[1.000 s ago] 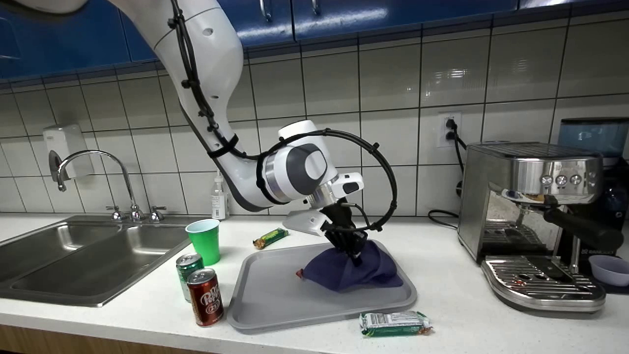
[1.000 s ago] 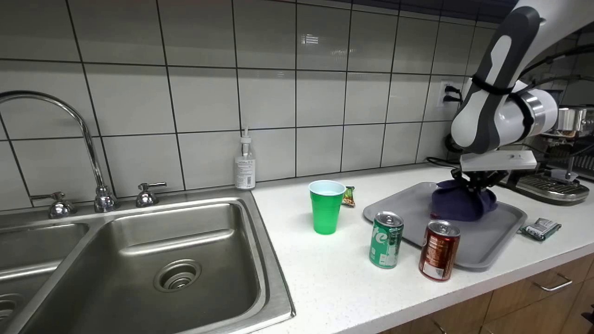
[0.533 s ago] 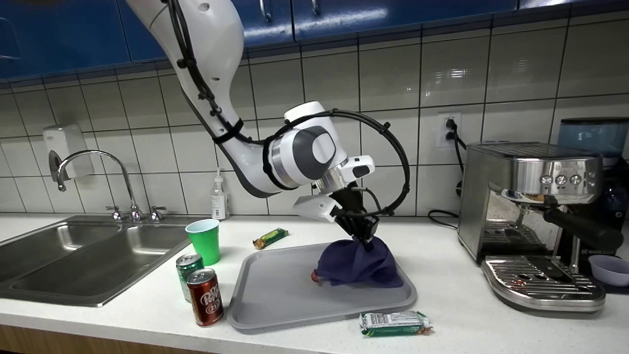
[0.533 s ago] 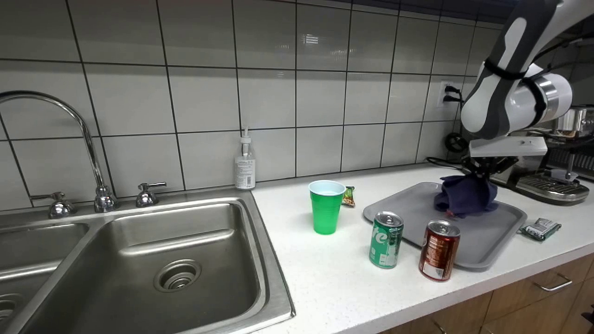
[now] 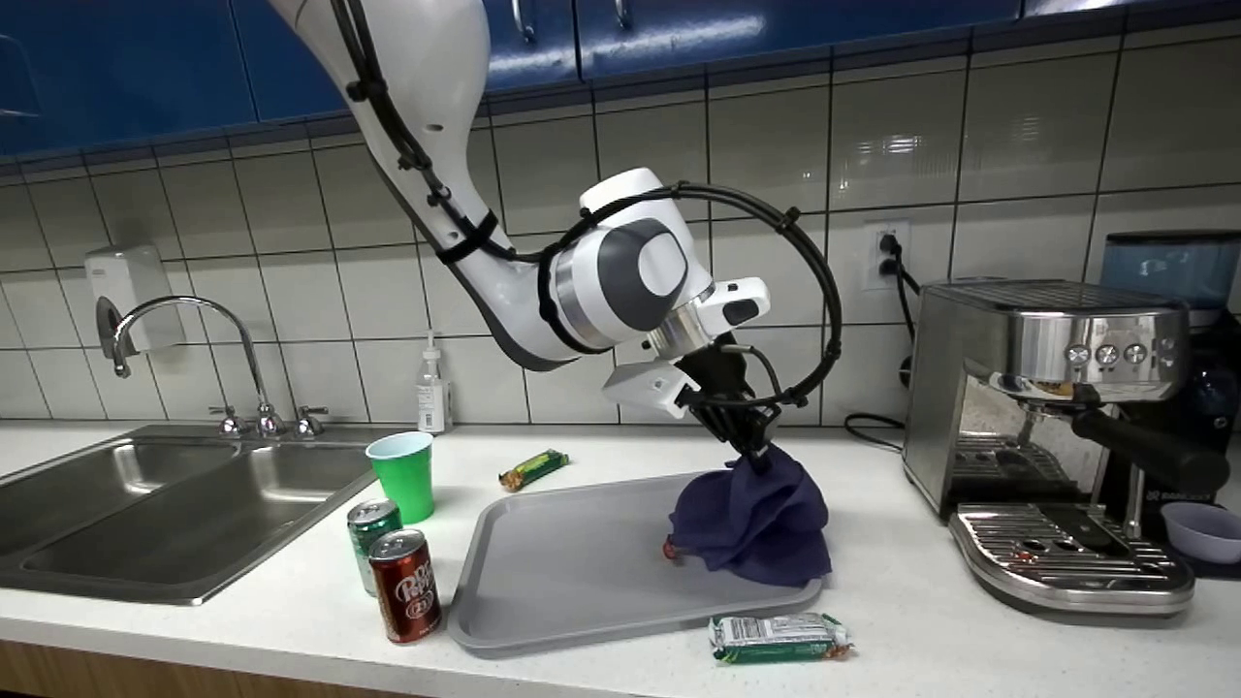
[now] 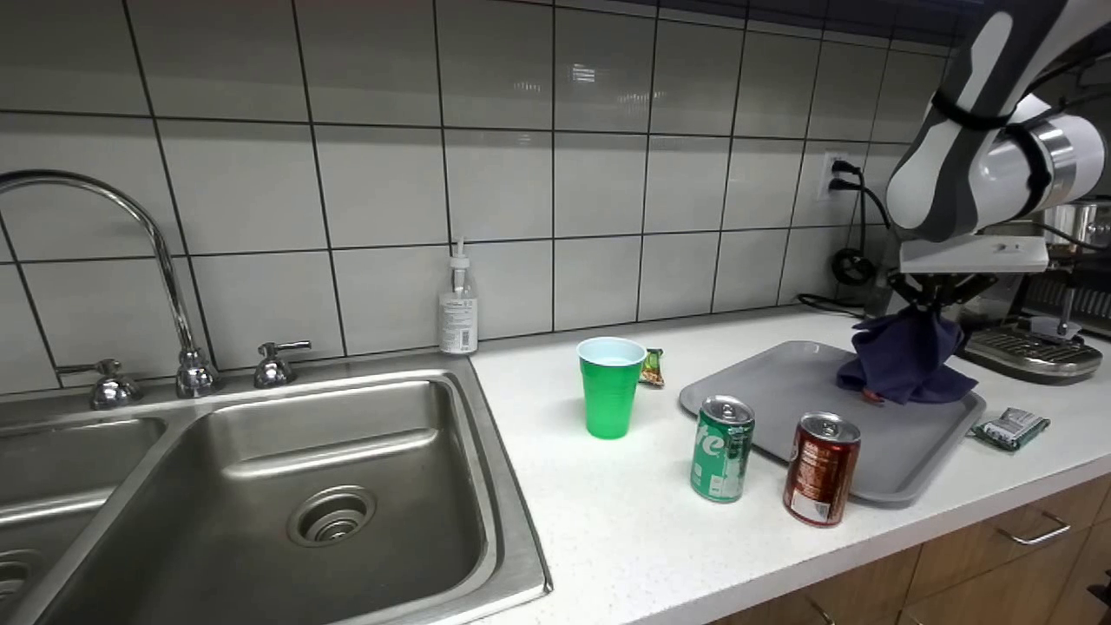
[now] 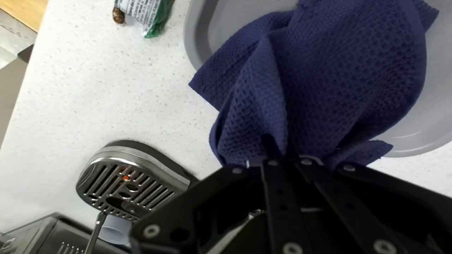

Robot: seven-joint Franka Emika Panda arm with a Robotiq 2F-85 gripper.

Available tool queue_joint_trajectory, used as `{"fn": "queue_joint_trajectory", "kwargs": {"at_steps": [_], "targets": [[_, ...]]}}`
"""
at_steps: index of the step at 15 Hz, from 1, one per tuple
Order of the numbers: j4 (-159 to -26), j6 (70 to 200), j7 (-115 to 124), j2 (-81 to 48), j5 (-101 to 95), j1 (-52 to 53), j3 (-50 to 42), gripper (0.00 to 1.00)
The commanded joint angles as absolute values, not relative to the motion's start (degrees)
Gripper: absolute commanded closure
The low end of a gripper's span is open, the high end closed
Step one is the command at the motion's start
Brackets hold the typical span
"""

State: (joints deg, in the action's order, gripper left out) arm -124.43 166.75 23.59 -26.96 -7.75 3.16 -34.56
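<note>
The end effector [image 5: 759,461] pinches the purple cloth [image 5: 751,525], which hangs below it. Both are now higher than before, so the lifting from the tray [image 5: 572,567] underneath seems to progress.

Cloth [image 5: 754,519] over tray [image 5: 572,572], free gap, coffee machine [image 5: 1033,427]

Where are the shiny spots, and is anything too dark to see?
In both exterior views, light glints on the tiles and sink; in an exterior view, the blue cupboards shine too; in the wrist view, the gripper is so dark that some parts blend, but the towel shows its weave clearly.
</note>
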Motion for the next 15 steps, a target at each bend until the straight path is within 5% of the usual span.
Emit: {"fn": "queue_joint_trajectory", "kwargs": {"at_steps": [1,15], "targets": [[-123.29,166.70,25.59,-26.50,-7.15,3.46,-36.07,0.99],[-117.36,166.60,28.43,-30.27,-3.71,2.10,-38.45,0.99]]}}
